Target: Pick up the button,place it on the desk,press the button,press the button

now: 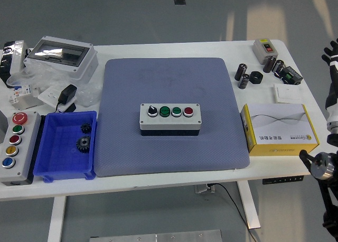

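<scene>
The button box (170, 118) sits mid-frame on the blue pad (170, 115) on the desk (174, 44); lower left, a blue bin (66, 146) holds two gears (83, 138); my right robot hand (332, 67) is cut off at the right edge, its state unclear.

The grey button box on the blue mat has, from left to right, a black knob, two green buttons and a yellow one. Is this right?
Not quite. In the head view the grey button box sits on the blue mat with a black knob, two green buttons and a red button, not a yellow one.
</scene>
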Controlling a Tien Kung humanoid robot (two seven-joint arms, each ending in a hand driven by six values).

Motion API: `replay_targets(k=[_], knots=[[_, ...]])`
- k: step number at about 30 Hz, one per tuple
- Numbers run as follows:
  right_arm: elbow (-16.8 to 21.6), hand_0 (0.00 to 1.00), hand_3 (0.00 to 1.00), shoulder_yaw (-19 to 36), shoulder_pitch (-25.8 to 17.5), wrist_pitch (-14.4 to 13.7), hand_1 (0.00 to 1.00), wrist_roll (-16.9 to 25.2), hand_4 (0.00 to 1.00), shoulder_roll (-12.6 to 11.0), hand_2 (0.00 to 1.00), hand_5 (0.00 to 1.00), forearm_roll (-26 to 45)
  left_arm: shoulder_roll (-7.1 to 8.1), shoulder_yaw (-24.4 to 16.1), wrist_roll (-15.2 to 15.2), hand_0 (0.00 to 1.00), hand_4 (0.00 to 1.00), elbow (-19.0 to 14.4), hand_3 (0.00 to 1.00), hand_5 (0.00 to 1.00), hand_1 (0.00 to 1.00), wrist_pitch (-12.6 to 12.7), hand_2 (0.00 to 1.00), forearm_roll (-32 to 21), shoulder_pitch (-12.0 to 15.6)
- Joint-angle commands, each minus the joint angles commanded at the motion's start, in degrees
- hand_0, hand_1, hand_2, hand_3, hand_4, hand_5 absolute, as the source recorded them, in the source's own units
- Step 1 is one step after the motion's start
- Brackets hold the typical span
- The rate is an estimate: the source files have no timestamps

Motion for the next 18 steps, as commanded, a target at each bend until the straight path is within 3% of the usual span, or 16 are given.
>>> replay_targets(k=[18], knots=[[-3.3, 0.757, 0.685, -9.5, 4.7, -0.1, 0.732, -3.7, 0.637, -1.5, 0.742, 0.432, -2.9, -1.17, 0.7, 0.6, 0.649, 0.611, 0.0, 0.598, 0.189, 0.634, 0.9, 0.573, -3.7, 1.9]])
